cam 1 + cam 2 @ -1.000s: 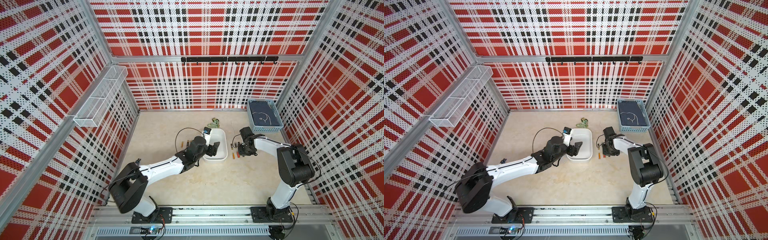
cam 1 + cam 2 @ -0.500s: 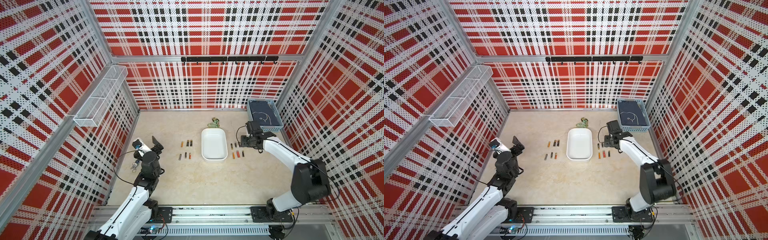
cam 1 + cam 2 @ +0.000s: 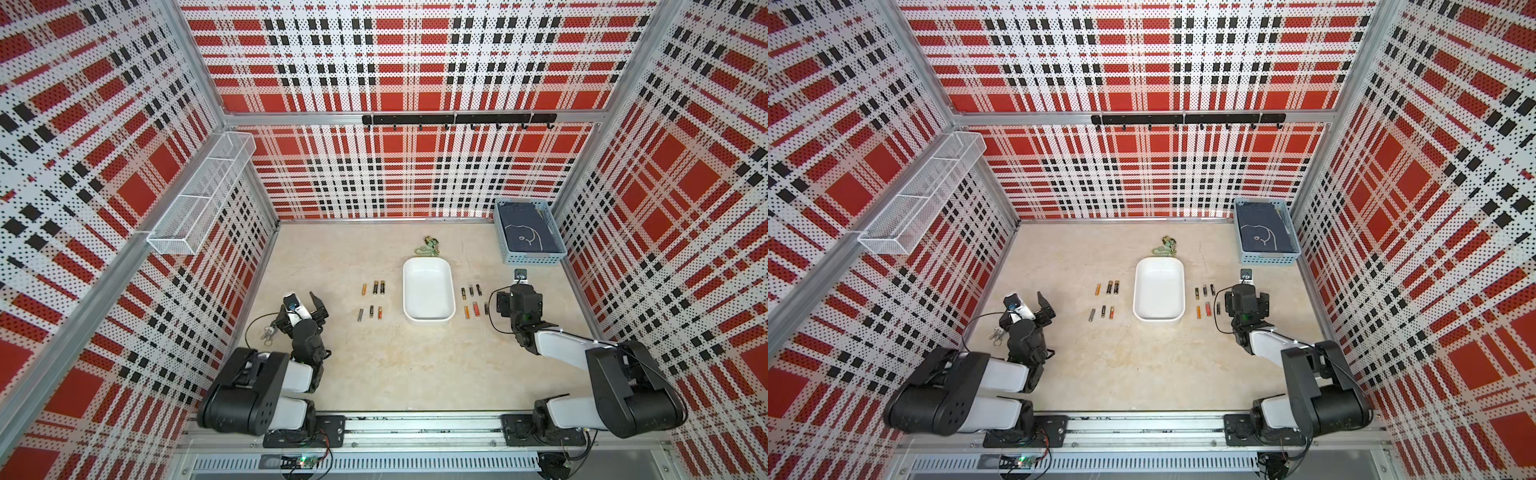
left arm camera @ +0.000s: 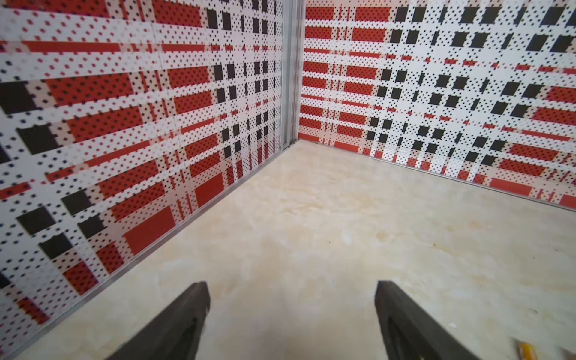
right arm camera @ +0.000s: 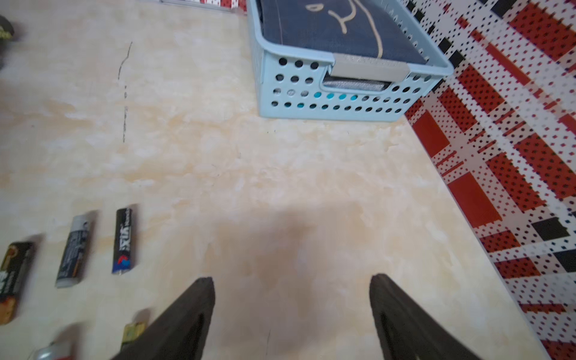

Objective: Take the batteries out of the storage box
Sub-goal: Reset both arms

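Note:
In both top views the white storage box [image 3: 428, 289] [image 3: 1158, 289] stands mid-table with nothing inside. Several batteries [image 3: 372, 300] [image 3: 1106, 300] lie in two rows on the table to its left. Several more batteries [image 3: 473, 300] [image 3: 1206, 300] lie to its right. My left gripper [image 3: 300, 309] [image 4: 293, 288] is open and empty, well left of the left rows, facing the left back corner. My right gripper [image 3: 520, 297] [image 5: 291, 280] is open and empty over bare table just right of the right rows; a black battery [image 5: 124, 240] and a grey battery [image 5: 74, 249] lie beside it.
A light-blue basket [image 3: 528, 237] [image 5: 330, 103] with dark cloth stands at the back right corner. A green beaded trinket [image 3: 428, 247] lies behind the box. A wire-mesh shelf [image 3: 203, 191] hangs on the left wall. A small metal item [image 3: 268, 332] lies by the left arm.
The left arm pulled away from the box to the front left. The right gripper opened and drew back from the batteries on the right.

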You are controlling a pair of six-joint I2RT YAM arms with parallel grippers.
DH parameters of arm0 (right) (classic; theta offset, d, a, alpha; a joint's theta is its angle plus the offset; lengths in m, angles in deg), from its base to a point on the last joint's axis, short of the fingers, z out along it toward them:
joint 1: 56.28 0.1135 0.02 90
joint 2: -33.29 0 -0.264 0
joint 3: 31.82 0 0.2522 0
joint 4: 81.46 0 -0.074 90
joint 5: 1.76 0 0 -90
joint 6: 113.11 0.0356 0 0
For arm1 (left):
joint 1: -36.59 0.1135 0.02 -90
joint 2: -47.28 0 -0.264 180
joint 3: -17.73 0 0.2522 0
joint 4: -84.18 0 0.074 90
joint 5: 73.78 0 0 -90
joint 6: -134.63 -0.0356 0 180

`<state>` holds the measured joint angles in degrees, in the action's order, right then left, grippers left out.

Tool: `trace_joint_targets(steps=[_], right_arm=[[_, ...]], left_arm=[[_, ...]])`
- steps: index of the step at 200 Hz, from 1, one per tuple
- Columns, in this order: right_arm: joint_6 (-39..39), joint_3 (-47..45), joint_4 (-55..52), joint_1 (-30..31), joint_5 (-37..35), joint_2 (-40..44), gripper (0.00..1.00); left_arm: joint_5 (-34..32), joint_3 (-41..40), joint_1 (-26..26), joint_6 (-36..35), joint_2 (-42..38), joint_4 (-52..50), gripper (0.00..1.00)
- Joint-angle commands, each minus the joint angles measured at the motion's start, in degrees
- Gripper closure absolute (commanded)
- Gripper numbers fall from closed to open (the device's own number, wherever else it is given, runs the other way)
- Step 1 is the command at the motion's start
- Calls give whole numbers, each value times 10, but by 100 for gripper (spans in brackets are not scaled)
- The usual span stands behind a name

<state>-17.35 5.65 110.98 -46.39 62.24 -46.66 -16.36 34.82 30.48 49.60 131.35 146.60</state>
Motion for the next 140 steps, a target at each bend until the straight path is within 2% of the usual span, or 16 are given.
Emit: trace_joint_targets(steps=[1,21,41,54,63,73,77,80,83,86,140], right_arm=[[-22,-49,258,-33,53,-7,14],[-28,-71,319,-49,110,-25,14],[-32,-85,391,-59,159,-76,14],[-25,-66,355,-71,177,-80,14],[-22,-57,343,-77,189,-86,14],[-19,-54,333,-80,194,-82,13],[-19,-55,335,-80,194,-84,12],[-19,-56,340,-80,194,-85,11],[-20,-56,341,-80,194,-85,3],[-20,-55,336,-80,194,-84,0],[-20,-56,339,-80,194,-84,0]], left_arm=[[95,-6,32,-15,63,211,10],[170,-9,61,-3,61,209,9],[186,21,63,-6,58,150,9],[195,61,63,-8,56,71,9],[198,84,63,-9,56,28,9],[196,84,61,-11,54,25,8],[195,84,61,-12,55,24,0],[195,84,61,-12,55,25,1],[195,84,61,-12,55,25,1],[195,84,61,-12,55,25,1],[164,92,37,-34,55,13,1]])
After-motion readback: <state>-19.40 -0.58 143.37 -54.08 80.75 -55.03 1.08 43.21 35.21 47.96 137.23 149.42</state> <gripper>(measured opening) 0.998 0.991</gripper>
